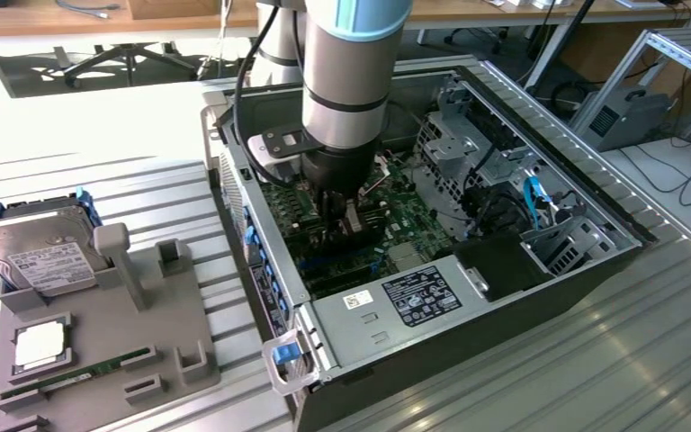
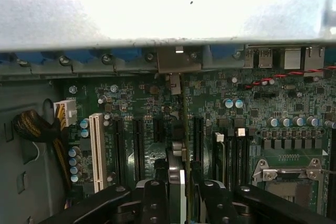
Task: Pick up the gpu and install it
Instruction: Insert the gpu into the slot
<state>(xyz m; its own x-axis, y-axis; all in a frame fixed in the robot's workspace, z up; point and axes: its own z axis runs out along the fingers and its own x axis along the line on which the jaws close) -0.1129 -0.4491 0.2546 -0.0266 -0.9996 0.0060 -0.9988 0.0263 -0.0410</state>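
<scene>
The gripper [image 2: 181, 192] pinches the gpu [image 2: 178, 166] edge-on above the motherboard [image 2: 262, 108]; if it's misaligned with the slot, pressing could bend the card.

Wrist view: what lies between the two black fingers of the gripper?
The gpu, seen edge-on, sits between the gripper fingers, above the green motherboard. The wrist view shows this.

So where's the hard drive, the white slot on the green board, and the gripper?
hard drive [image 1: 43, 261], exterior view, on its white label.
white slot [image 2: 96, 150], wrist view, on the middle of the long white strip.
gripper [image 2: 181, 184], wrist view, between its two black fingertips, where a thin card sits.
</scene>
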